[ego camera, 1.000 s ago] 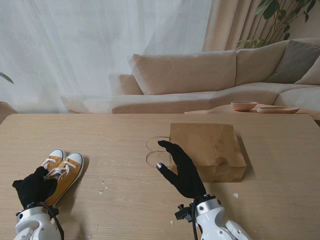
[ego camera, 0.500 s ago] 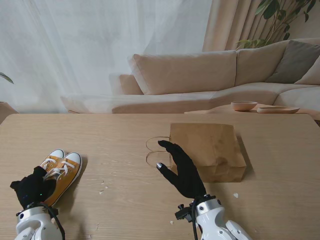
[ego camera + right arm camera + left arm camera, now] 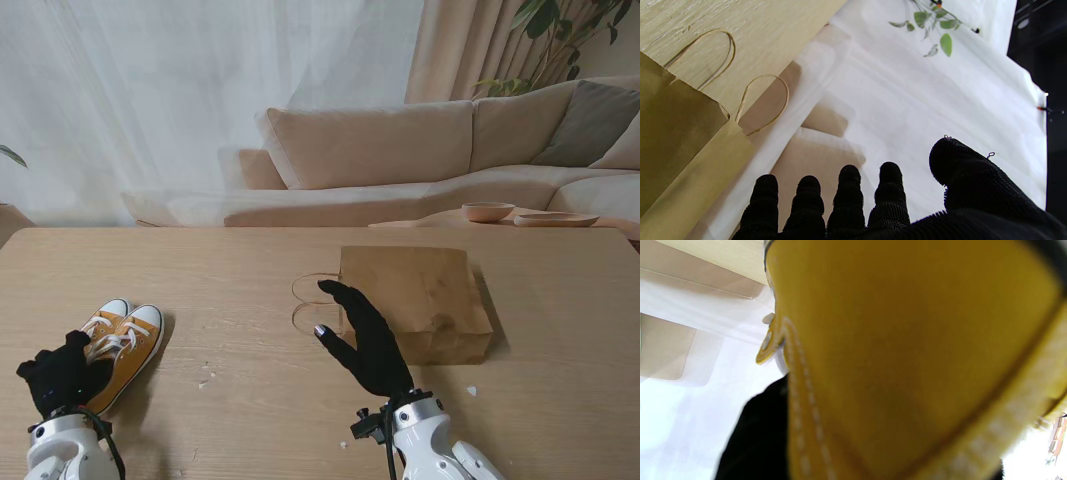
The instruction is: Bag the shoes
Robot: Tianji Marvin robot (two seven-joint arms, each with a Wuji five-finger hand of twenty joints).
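A: What's moved? Left hand (image 3: 62,372) slid a touch toward the lower left corner, fingers opening around the heels of the yellow shoes (image 3: 122,345) at lower left of the surface (image 3: 240,290).

B: Yep, wrist cam's all yellow canvas. Right hand (image 3: 365,335) is open, holding nothing, fingers spread at the mouth of the paper bag (image 3: 420,300) lying flat mid-frame.

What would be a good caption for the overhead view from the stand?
Part-open left hand at yellow sneakers; open right hand waits beside flat paper bag.
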